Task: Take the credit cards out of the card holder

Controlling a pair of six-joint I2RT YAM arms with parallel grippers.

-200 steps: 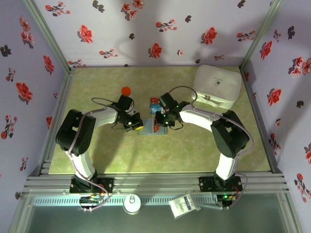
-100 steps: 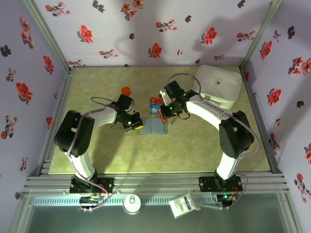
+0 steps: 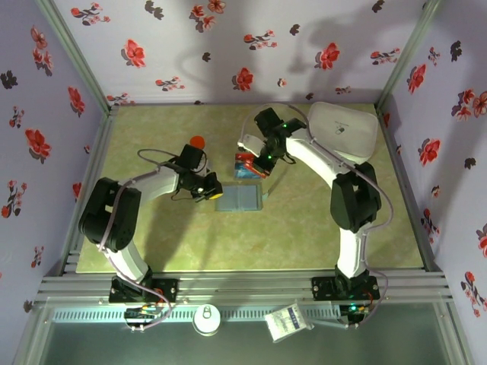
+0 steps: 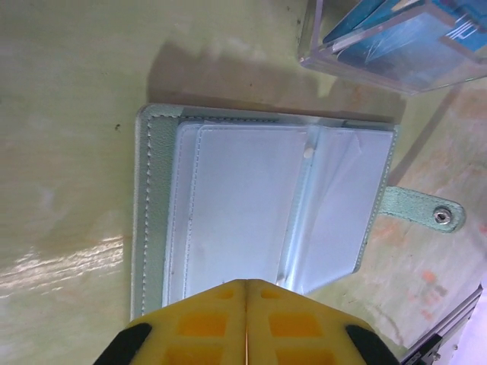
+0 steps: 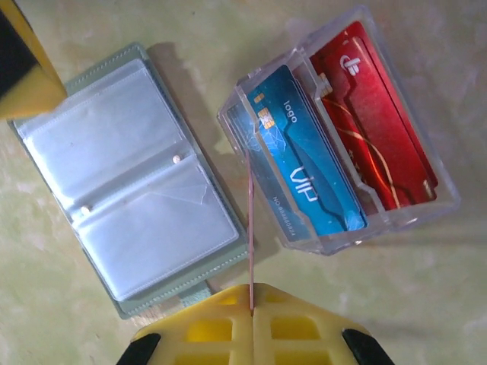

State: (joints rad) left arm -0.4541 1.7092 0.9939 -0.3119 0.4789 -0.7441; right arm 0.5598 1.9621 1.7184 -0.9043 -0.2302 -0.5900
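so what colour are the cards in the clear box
Red cards and blue cards; clearest in the right wrist view.

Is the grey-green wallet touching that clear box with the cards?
Apart: right wrist view shows bare table between the card holder and clear box.

From where I stand, the card holder (image 4: 228, 205) has a pale grey-green, leather-look cover, finely grained and stitched. Its smooth clear plastic sleeves (image 5: 129, 175) catch the light, and its small metal snap (image 4: 441, 216) shines. The box (image 5: 342, 242) is hard, glossy transparent plastic; the blue cards (image 5: 304, 182) and red cards (image 5: 373, 129) look slick. An edge-on card (image 5: 249, 228) looks thin and stiff. The tabletop (image 4: 68, 114) is glossy, mottled green. The left gripper (image 4: 246, 283) and right gripper (image 5: 251, 287) are matt yellow plastic.
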